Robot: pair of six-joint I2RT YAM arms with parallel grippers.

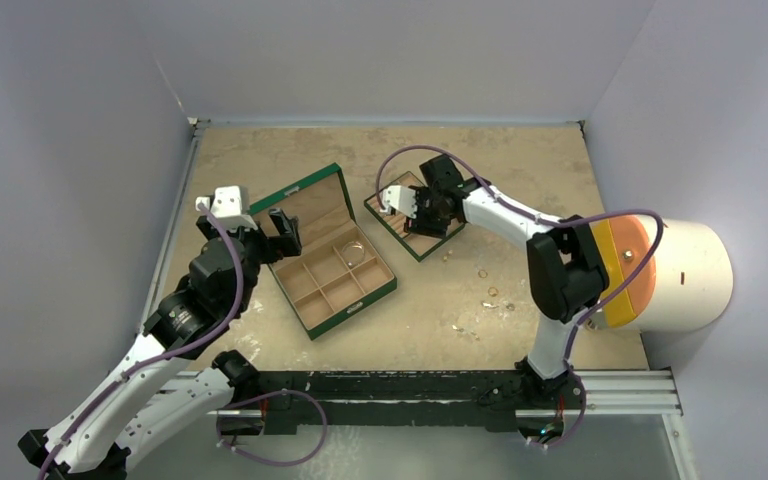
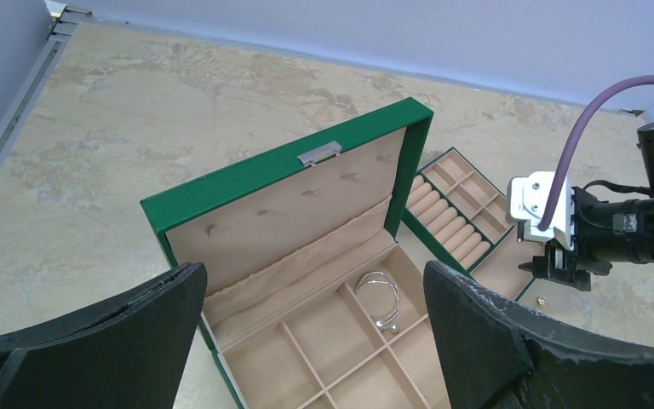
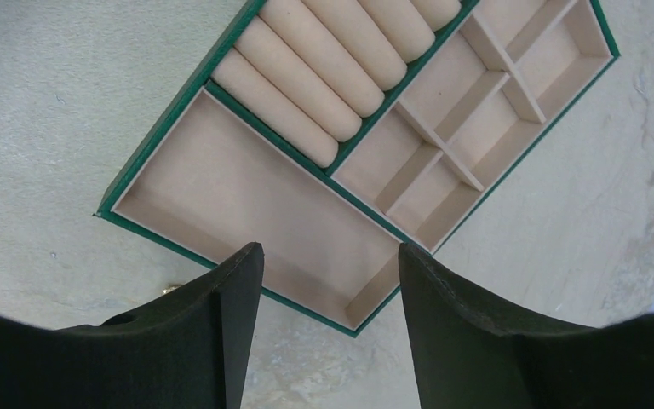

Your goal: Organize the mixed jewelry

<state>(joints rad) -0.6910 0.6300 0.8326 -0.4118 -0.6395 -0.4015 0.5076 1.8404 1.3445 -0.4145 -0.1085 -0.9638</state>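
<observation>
Top view: the green box (image 1: 332, 262) lies open on the surface (image 1: 260, 160), its lid (image 1: 305, 200) tipped back; the silvery hoop (image 1: 353, 250) rests in a compartment on the box's far right side, well to the right of the left jaws, which hang over the box's left edge by the lid; a separate green tray (image 1: 418, 245) lies to the right of the box, with the right jaws poised over it; a scatter of loose pieces (image 1: 493, 292) lies on the bare surface nearer the arm bases, well apart from both pairs of jaws.

Left wrist view: the left jaws are spread wide and hold nothing, one finger (image 2: 136, 332) on each side of the open box (image 2: 306, 341); the silvery hoop (image 2: 381, 298) lies between them and beyond their tips, untouched; past the box, a tiny gold piece (image 2: 541, 300) sits on the surface just beside the tray (image 2: 460, 221), below the right arm's wrist.

Right wrist view: the right jaws stand apart and empty above the tray (image 3: 247, 204), whose compartments hold no jewelry; a tiny gold speck (image 3: 169, 290) shows on the surface at the tray's near edge, just beside the finger (image 3: 230, 332) at the left of this view.
</observation>
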